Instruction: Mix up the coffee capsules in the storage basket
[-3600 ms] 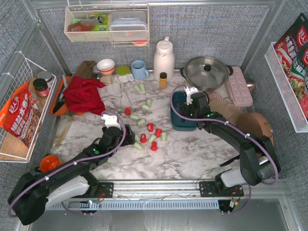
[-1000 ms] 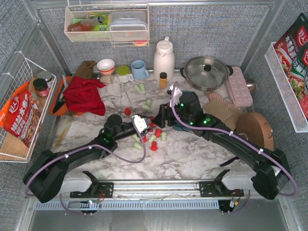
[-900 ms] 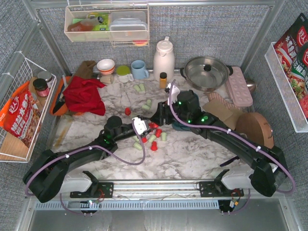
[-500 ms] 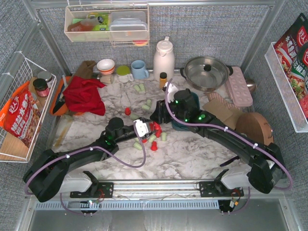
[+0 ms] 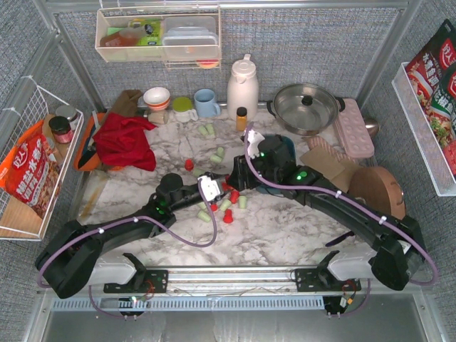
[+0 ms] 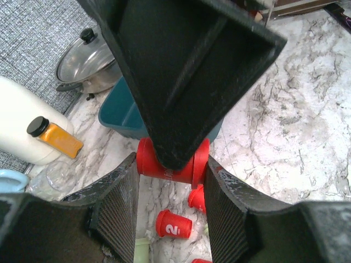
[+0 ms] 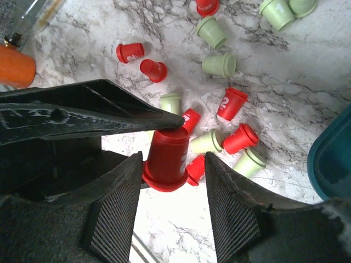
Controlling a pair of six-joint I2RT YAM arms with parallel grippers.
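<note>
**Both grippers meet at 1 red capsule; basket mostly hidden**

The left gripper (image 6: 171, 165) pinches a red capsule (image 6: 146, 163) end to end, its 2 fingers pressing on the cup's rim and on its narrow top. The right gripper (image 7: 174, 158) is spread and straddles the same cup. In the right wrist view a gap shows between the cup and 1 of its fingers. In the left wrist view, 1 finger of the right gripper fills much of the picture and covers the cup's middle. From above, the 2 grippers crowd together over the scatter and the pinched cup cannot be made out.

The other coffee capsules (image 5: 228, 216), red and mint green, lie scattered on the marble surface (image 5: 285, 228) around and beyond the grippers. Some are partly hidden under the arms. A few show a white numeral, such as a 2. Most are too small to read.

The storage basket (image 5: 283, 148) sits just right of the scatter, largely covered by the right arm. The left wrist view shows its outer wall, rim and part of its inside, and the right wrist view only 1 corner. Whether any cup lies inside cannot be told.
</note>
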